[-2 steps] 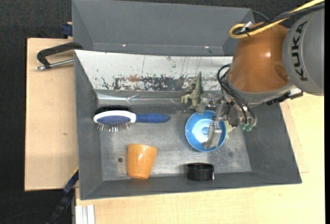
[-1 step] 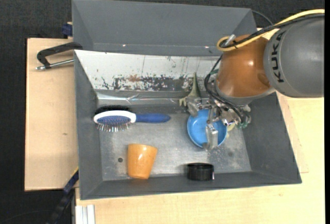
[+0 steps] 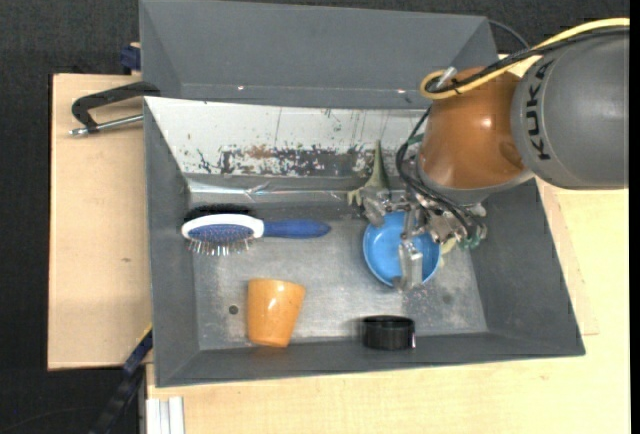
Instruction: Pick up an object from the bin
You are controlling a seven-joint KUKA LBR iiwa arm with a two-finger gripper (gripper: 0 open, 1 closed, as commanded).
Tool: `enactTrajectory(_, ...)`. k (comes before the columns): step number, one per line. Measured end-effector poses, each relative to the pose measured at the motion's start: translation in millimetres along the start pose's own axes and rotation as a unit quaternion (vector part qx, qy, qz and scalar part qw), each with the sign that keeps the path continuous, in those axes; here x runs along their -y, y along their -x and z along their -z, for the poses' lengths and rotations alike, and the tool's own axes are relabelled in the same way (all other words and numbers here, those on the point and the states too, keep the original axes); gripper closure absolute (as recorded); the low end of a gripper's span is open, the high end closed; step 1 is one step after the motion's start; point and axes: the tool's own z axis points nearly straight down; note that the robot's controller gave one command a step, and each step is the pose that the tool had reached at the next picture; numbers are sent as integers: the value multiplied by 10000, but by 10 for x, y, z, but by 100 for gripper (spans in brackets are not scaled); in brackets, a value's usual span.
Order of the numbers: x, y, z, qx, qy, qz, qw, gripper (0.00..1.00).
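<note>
Left in the bin [image 3: 300, 42], 1 blue-handled hairbrush [image 3: 225, 230], 1 orange cup [image 3: 273, 311] below it, 1 black cap [image 3: 387, 332] by the near wall. Right of centre, the jaws hang over 1 blue round dish [image 3: 380, 254]; released or clenched, can't tell.

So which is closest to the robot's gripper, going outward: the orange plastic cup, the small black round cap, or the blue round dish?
1. Blue round dish: right under the gripper, right of the bin's middle.
2. Small black round cap: by the view's lower wall.
3. Orange plastic cup: lower left.
</note>
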Motion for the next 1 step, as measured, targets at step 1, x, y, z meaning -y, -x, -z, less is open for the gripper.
enactTrajectory(1,-97,-147,24,180,-34,-1283,9916,100)
